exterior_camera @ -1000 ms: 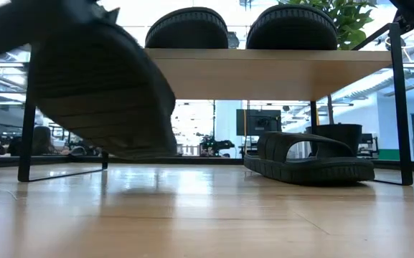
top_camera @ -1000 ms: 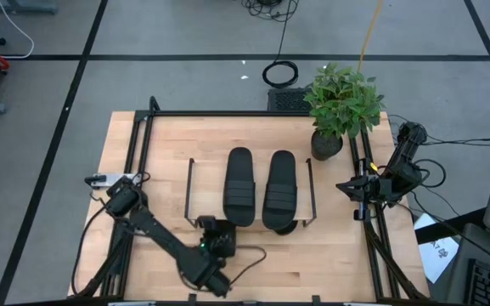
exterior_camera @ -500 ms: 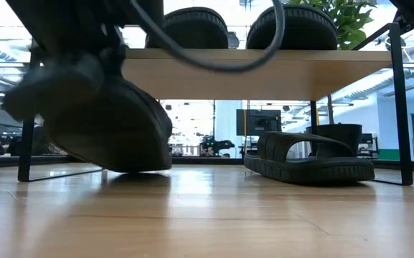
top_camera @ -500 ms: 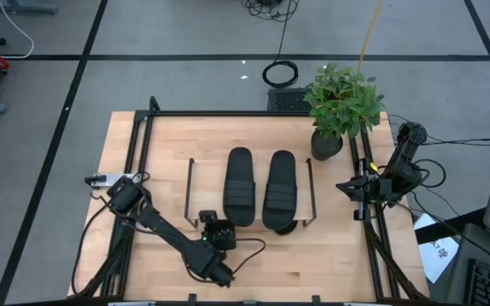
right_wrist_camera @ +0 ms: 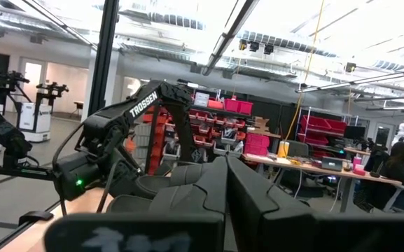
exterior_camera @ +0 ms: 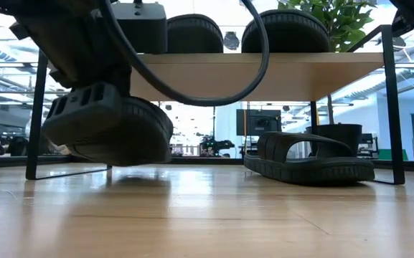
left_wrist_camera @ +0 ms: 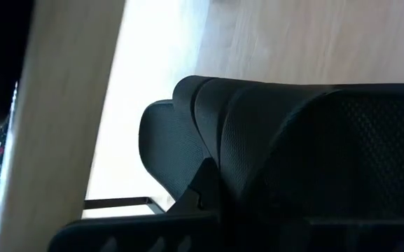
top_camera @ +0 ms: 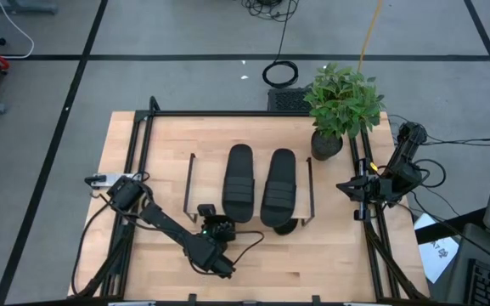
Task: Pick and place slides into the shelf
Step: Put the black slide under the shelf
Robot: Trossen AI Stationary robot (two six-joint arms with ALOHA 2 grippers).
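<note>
Black matte slip-on slide [exterior_camera: 110,132], pinched in left gripper [top_camera: 213,246], is hanging just off the tabletop at the front-left of the light wooden shelf w/ thin black legs [exterior_camera: 264,72]. Long axis is pointing approx. into the lower bay; open room beside the slide lying underneath [exterior_camera: 308,159]. Two more on top [top_camera: 258,187]. Right gripper [top_camera: 355,189] is waiting at the right rail, fingers pressed together.

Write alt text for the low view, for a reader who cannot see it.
Seen from table height, the left end effector holds a black slide low over the tabletop, under the left side of the shelf. Another slide lies under the shelf's right side, and two more sit on top of its board.
</note>
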